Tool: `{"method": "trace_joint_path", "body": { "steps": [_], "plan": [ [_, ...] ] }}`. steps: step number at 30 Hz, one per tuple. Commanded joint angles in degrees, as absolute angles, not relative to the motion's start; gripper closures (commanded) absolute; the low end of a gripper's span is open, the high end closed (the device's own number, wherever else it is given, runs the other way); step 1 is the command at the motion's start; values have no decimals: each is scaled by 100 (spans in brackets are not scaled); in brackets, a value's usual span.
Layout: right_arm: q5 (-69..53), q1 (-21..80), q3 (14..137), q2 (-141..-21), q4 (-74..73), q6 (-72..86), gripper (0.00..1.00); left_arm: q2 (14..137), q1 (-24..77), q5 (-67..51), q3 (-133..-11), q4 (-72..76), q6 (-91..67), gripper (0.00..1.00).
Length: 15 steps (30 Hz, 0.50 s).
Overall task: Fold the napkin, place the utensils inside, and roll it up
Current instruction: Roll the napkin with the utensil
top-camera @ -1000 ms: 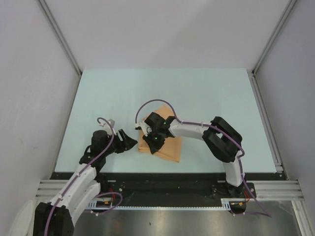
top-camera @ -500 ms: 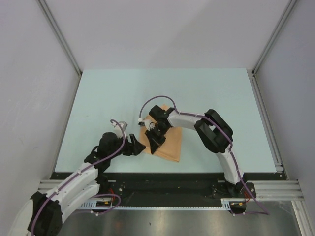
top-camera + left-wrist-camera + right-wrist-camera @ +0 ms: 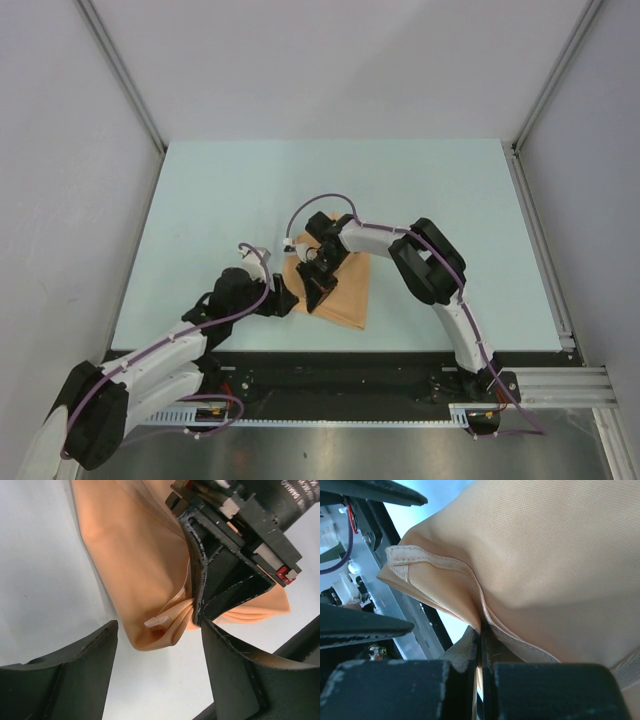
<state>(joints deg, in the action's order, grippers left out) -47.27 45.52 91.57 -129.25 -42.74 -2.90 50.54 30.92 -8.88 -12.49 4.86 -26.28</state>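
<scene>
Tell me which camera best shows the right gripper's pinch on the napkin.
Left wrist: the right gripper visibly clamps the folded napkin. Right wrist shows only hem entering its jaws; the top view hides the pinch.

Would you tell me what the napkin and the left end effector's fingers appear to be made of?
The napkin looks like thin woven cloth, matte peach: fine weave, a stitched hem and soft folds show. The left end effector has fingers probably of hard plastic, matte black, with pale scuffs on rigid edges.
</scene>
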Motion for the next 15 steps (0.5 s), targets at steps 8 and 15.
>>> {"method": "trace_joint_path", "body": {
  "steps": [8, 15],
  "plan": [
    [-4474, 4456, 9404, -13289, -4693, -501, 100, 5203, 3287, -615, -1415, 1107, -2320, 40],
    [-4474, 4421, 9483, -13368, -4764, -484, 100, 5309, 3348, -633, -1398, 1318, -2189, 48]
  ]
}}
